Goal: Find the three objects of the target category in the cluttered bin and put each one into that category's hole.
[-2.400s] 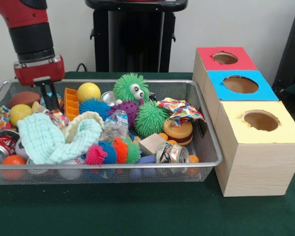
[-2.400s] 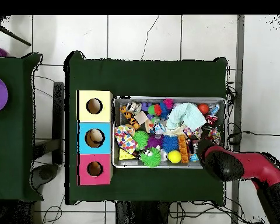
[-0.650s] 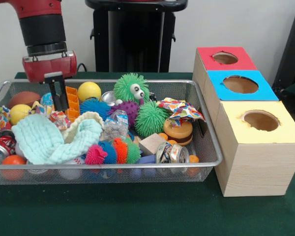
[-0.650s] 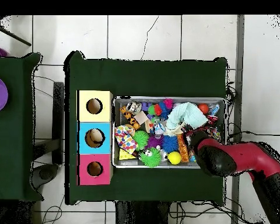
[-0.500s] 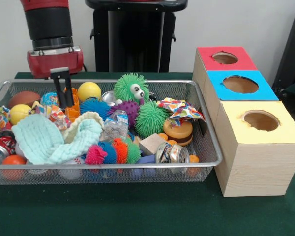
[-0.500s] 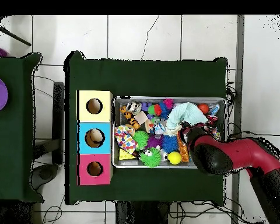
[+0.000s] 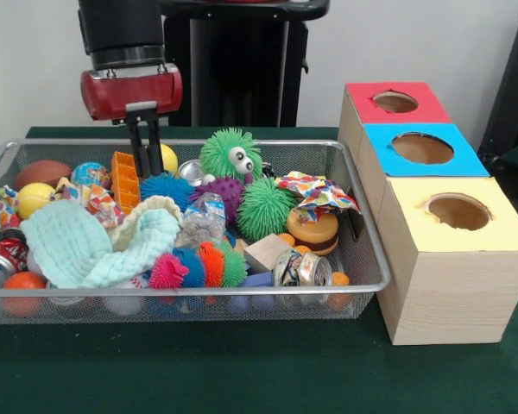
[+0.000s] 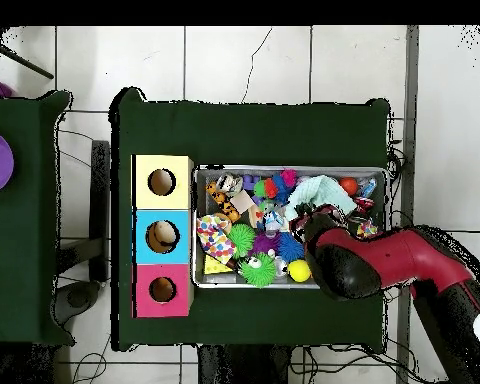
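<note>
The cluttered bin is a silver wire-mesh basket full of toys; it also shows in the overhead view. My gripper hangs over the bin's far side, fingers close together and empty. Its tips are just in front of a yellow ball, between an orange block and a blue spiky ball. Three boxes stand beside the bin, each with a round hole: red, blue and yellow. In the overhead view my arm hides the gripper.
The bin also holds a green spiky toy with an eye, a purple spiky ball, a green spiky ball, a mint cloth, crushed cans, a wooden block and small balls.
My arm has moved across the bin toward the boxes, from the end by the small balls to the yellow ball. The gripper stays empty; the mint cloth has shifted a little.
</note>
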### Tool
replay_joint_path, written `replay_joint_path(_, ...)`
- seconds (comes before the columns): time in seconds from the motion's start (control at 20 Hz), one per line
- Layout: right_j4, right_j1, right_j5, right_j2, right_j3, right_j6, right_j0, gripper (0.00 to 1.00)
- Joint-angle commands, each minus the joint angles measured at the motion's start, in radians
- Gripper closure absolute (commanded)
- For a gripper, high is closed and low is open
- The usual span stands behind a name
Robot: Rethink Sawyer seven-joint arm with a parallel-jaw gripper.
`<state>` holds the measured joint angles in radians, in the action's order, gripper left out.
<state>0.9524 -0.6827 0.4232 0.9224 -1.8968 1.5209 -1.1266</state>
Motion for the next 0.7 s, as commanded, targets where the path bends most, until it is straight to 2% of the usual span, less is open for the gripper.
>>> replay_joint_path(0.05,-0.013,0.064,0.094,0.014,0.023,-0.259,-0.085,1.0)
replay_joint_path(0.15,-0.012,0.121,0.113,0.002,0.041,-0.29,-0.12,1.0)
replay_joint_path(0.35,0.005,0.218,0.117,-0.059,0.064,-0.261,-0.164,1.0)
replay_joint_path(0.7,0.039,0.298,0.098,-0.139,0.1,-0.178,-0.181,1.0)
